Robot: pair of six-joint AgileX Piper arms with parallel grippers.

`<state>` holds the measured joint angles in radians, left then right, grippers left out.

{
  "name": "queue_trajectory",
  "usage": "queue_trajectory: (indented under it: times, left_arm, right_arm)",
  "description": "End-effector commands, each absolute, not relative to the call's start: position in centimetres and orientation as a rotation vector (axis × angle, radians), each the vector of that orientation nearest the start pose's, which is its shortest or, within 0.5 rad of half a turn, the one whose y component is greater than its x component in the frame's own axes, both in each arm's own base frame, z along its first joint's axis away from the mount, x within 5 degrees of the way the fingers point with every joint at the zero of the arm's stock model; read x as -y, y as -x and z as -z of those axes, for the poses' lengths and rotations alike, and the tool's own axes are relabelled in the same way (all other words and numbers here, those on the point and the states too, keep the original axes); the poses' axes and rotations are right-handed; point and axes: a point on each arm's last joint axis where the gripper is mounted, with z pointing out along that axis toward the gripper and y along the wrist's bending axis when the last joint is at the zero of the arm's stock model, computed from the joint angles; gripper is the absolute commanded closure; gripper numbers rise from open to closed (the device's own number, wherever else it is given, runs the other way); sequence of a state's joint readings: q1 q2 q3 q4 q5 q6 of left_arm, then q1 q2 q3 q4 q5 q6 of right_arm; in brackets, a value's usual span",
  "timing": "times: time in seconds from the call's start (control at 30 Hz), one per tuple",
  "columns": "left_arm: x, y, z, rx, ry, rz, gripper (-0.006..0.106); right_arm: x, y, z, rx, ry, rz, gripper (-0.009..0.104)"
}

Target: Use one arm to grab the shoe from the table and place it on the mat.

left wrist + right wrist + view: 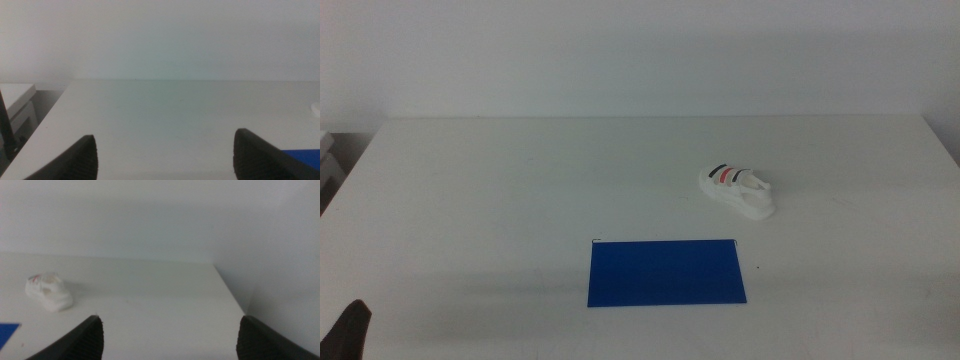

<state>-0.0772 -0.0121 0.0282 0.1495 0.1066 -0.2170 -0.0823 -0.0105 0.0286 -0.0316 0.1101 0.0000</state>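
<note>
While the shoe (738,189) lies beside the mat (666,272), the left gripper (162,155) and right gripper (170,337) hang spread wide, empty.

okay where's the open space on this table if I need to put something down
Most of the table is bare: the whole left half, the far strip behind the shoe, and the right edge. Tightest is the gap between shoe and mat. The left gripper waits at the near-left corner.

I stood in what looked like a bare lab: a plain white table (520,190), its far edge against a blank white wall (640,50), nothing domestic in sight.
</note>
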Motion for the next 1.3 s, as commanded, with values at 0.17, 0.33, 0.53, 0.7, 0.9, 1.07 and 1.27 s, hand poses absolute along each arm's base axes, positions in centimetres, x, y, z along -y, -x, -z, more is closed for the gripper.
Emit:
queue_trajectory:
  times: [0.17, 0.33, 0.53, 0.7, 0.9, 1.07, 1.27]
  left_arm:
    - [0.4, -5.6, -19.9, -1.527, 0.000, 0.116, 0.008]
    - [0.4, -5.6, -19.9, -1.527, 0.000, 0.116, 0.008]
    - [0.4, -5.6, -19.9, -1.527, 0.000, 0.116, 0.008]
    - [0.4, -5.6, -19.9, -1.527, 0.000, 0.116, 0.008]
    - [0.4, -5.6, -19.9, -1.527, 0.000, 0.116, 0.008]
    - [0.4, -5.6, -19.9, -1.527, 0.000, 0.116, 0.008]
    - [0.4, -5.6, -19.9, -1.527, 0.000, 0.116, 0.008]
  right_arm:
    - [0.5, -4.9, -24.4, -1.534, -0.025, 0.117, 0.003]
    - [0.5, -5.6, -27.3, -1.547, -0.033, 0.104, 0.003]
    - [0.6, -7.3, -31.5, -1.606, -0.057, 0.069, 0.003]
    - [0.6, -9.5, -34.3, -1.730, -0.078, 0.030, 0.003]
    - [1.0, -14.9, -37.6, -1.840, -0.086, 0.019, 0.003]
    - [1.4, -20.3, -39.9, -1.992, -0.057, 0.023, 0.003]
    - [0.3, -27.0, -40.8, -2.151, 0.187, -0.007, 0.003]
